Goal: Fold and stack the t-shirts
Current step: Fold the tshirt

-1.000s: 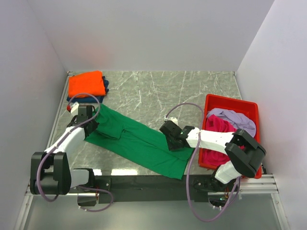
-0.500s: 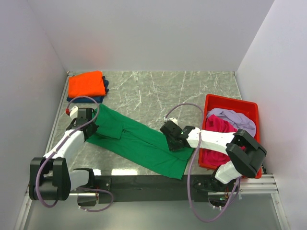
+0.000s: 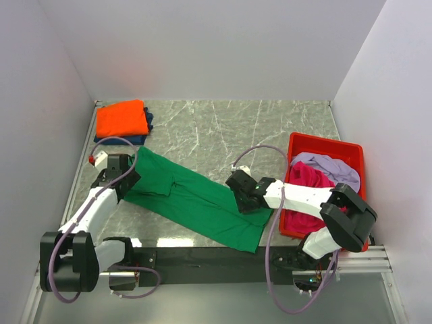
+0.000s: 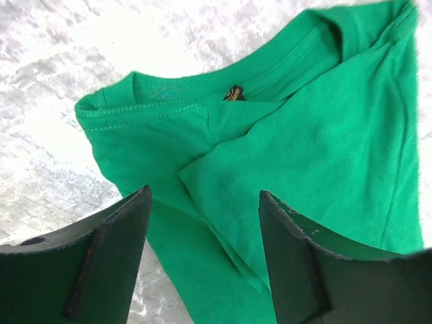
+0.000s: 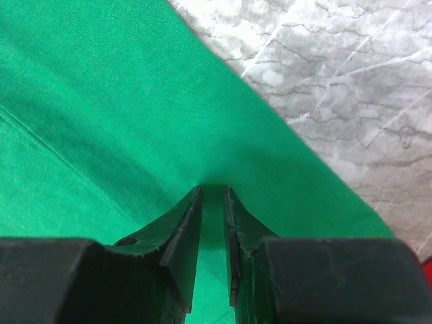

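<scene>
Green t-shirt lies stretched in a long diagonal band across the grey, white-veined marble-patterned tabletop, its collar end at the far left and its hem end near the front edge at the right. The knit cotton looks smooth and matte, with soft creases running along its length and one flap of cloth folded over the body near the neck.

The left gripper hovers over the collar end with its dark, blunt fingers spread wide apart. Nothing is between them. Under them show the ribbed neckband, its double line of stitching and a small dark label.

The right gripper is at the shirt's right-hand part, close to its far edge, its two tapered black fingers drawn nearly together and no cloth pinched up between them.

In the far left corner a squarely folded orange t-shirt sits on top of a navy blue t-shirt, of which only an edge peeks out. At the right, a red rectangular plastic bin holds a crumpled magenta t-shirt and a pale lilac t-shirt, heaped loosely together.
</scene>
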Robot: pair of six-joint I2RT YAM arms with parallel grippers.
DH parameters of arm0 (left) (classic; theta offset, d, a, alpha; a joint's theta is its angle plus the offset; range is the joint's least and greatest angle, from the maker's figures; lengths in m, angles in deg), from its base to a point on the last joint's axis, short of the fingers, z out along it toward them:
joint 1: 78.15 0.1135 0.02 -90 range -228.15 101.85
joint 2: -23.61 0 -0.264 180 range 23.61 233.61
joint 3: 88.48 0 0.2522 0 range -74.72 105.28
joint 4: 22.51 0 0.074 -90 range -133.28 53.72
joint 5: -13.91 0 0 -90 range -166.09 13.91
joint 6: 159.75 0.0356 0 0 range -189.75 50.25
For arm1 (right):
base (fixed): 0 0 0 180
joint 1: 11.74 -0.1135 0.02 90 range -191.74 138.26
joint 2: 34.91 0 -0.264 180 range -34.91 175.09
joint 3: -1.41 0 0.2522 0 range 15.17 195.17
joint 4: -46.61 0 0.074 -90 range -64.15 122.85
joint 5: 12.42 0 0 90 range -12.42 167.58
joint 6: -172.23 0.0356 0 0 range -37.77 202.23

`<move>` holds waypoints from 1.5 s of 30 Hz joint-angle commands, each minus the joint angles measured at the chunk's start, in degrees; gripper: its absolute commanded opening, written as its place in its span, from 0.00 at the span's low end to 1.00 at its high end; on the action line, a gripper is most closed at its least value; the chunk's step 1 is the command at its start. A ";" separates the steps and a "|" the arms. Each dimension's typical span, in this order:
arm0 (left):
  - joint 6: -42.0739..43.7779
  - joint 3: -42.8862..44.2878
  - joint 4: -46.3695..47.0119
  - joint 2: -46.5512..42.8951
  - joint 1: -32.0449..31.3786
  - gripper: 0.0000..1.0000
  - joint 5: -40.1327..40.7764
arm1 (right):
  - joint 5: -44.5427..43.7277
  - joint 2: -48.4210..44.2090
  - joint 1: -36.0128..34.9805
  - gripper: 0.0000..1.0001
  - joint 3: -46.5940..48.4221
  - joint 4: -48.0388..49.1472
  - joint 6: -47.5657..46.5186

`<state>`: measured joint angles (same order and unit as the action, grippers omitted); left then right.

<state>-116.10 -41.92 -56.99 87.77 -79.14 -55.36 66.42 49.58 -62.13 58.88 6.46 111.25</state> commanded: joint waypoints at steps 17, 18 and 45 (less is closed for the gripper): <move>-1.47 9.91 12.00 23.79 -17.46 0.80 -2.79 | -1.06 1.65 -1.02 0.27 -3.00 -1.82 4.99; -1.12 10.35 12.53 25.21 -17.55 0.79 -4.45 | -0.80 1.38 -1.02 0.27 -3.27 -1.99 5.26; 11.71 51.38 9.02 58.70 -28.10 0.77 -16.86 | 4.65 -2.31 -11.04 0.27 -5.38 -7.54 15.02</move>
<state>-106.92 5.20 -44.44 141.84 -106.88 -66.26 67.64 45.88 -72.01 55.03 3.88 124.41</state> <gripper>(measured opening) 0.777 0.267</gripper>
